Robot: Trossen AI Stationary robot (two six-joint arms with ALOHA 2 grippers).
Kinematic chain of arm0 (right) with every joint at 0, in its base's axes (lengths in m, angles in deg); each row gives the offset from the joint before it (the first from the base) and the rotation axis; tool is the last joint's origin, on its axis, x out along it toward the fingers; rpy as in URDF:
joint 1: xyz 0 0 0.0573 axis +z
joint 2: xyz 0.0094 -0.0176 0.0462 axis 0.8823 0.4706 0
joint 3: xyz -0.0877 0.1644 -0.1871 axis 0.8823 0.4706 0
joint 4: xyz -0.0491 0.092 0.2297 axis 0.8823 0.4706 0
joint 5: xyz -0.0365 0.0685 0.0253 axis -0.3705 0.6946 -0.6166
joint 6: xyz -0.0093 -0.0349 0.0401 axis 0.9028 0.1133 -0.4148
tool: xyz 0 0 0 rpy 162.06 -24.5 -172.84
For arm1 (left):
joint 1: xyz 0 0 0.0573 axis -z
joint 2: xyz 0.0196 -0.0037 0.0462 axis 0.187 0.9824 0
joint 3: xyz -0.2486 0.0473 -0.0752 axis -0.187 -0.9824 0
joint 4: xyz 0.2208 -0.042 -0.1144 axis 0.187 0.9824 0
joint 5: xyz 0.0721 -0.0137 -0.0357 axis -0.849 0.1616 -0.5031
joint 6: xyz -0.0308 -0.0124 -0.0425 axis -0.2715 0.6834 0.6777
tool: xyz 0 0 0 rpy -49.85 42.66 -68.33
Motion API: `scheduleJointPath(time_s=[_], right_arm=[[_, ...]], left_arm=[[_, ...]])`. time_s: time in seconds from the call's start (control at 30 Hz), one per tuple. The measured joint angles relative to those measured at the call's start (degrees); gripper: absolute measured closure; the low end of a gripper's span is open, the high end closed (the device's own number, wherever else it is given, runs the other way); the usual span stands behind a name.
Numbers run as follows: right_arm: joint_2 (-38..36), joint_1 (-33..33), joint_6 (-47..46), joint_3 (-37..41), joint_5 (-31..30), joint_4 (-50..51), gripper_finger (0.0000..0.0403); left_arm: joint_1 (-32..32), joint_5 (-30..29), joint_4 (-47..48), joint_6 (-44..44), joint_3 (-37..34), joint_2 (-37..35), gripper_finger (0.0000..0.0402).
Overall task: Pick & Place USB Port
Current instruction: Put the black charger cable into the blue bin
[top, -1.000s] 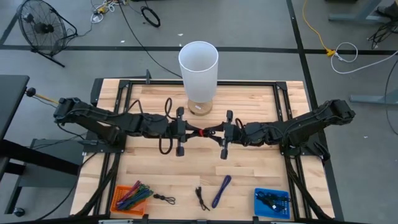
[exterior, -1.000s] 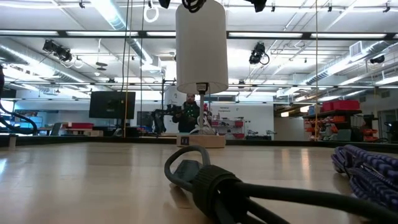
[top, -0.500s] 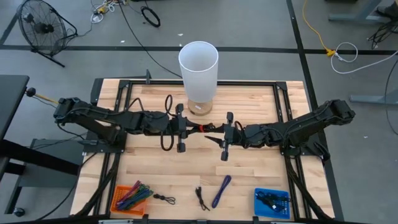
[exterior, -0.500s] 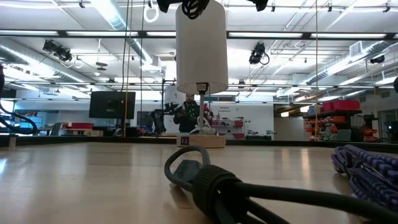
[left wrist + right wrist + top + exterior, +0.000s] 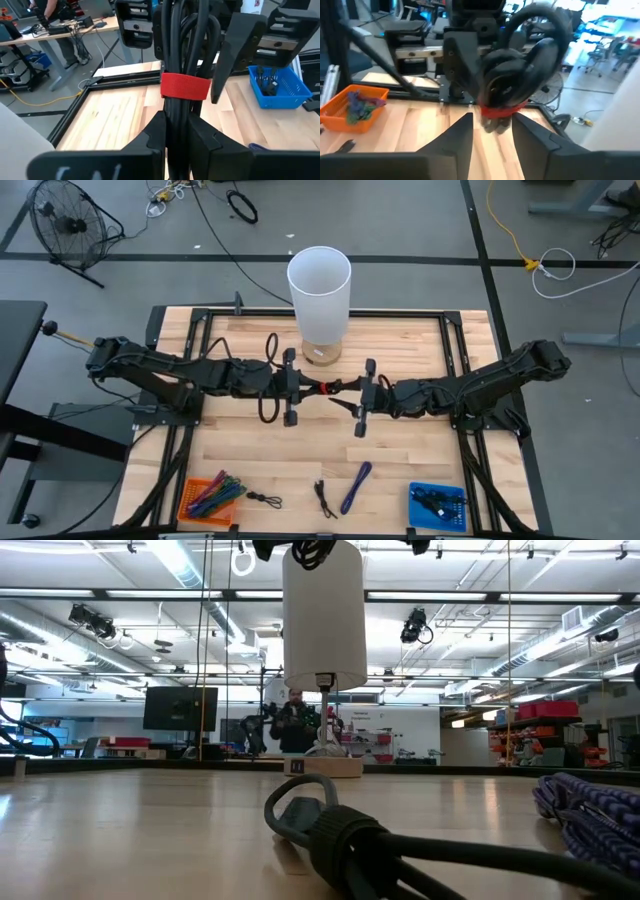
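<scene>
Left gripper (image 5: 303,389) clamping jaws on black coiled cable bundle with red strap (image 5: 185,86) above worktop (image 5: 240,455) middle; right gripper (image 5: 345,394) facing it, jaws standing apart around bundle's other end

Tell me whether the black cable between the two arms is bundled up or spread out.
Bundled. The black cable is gathered into parallel loops cinched by a red strap, and the left pincer is clamped on the bundle below that strap.
</scene>
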Motion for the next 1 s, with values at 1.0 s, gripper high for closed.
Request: scheduleJointPath(time_s=[1.0], right_arm=[[-0.86, -0.26, 3.96, 0.0, -2.64, -7.74, 0.0378]], left_arm=[[0.04, 0.46, 1.04, 0.04, -0.04, 0.13, 0.0213]])
